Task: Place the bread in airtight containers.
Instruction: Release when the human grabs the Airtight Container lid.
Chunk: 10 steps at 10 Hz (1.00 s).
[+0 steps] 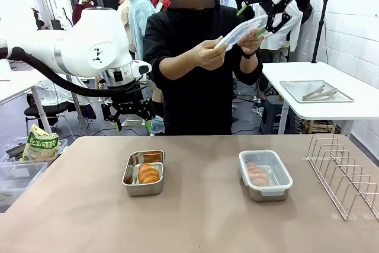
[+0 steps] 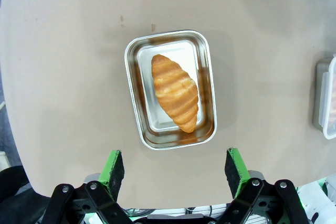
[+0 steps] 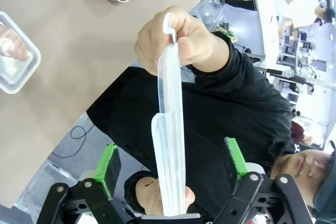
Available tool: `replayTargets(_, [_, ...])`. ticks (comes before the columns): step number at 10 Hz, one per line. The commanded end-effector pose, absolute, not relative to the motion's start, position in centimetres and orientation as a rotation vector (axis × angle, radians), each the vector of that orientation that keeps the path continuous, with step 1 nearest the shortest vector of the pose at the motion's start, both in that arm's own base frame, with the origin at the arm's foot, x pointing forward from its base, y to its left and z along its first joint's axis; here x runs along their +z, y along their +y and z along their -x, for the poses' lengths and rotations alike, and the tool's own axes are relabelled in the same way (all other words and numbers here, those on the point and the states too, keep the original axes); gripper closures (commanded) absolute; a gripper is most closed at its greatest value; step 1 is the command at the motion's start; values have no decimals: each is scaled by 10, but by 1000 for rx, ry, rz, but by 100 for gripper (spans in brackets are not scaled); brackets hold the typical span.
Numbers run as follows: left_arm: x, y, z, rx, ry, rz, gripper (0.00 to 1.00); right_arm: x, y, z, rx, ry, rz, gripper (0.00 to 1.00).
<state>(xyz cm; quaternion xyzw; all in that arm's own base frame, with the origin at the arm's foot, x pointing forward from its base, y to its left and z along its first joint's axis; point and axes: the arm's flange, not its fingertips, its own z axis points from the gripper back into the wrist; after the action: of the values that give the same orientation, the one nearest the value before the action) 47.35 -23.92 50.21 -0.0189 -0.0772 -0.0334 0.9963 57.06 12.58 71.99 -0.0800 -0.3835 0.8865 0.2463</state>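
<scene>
A clear lid [image 1: 240,31] is held by a person's hands [image 1: 210,53] between the spread jaws of the right gripper [image 1: 251,21]; the left gripper [image 2: 176,169] is spread wide above the open container [image 2: 170,90] with bread [image 2: 175,92].

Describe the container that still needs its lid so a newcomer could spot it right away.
On the tan table, two small steel containers sit side by side in front of the person. It is the open container on the robot's left, holding a bare croissant; its neighbour already wears a clear lid.
</scene>
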Motion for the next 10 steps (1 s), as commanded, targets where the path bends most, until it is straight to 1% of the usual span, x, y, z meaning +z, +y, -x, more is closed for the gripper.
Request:
replayTargets(1, [504,-238,-473,-63,-161,26,0,722,126,-572,2440,-1013,204,0])
replayTargets(4, [504,-238,-473,-63,-161,26,0,720,132,-575,2462,-977,174,0])
replayTargets(5, [504,-238,-473,-63,-161,26,0,719,139,-579,2515,-905,96,0])
replayTargets(6, [504,-238,-473,-63,-161,26,0,718,129,-570,2443,-1025,194,0])
replayTargets(10, [504,-238,-473,-63,-161,26,0,718,129,-570,2443,-1025,194,0])
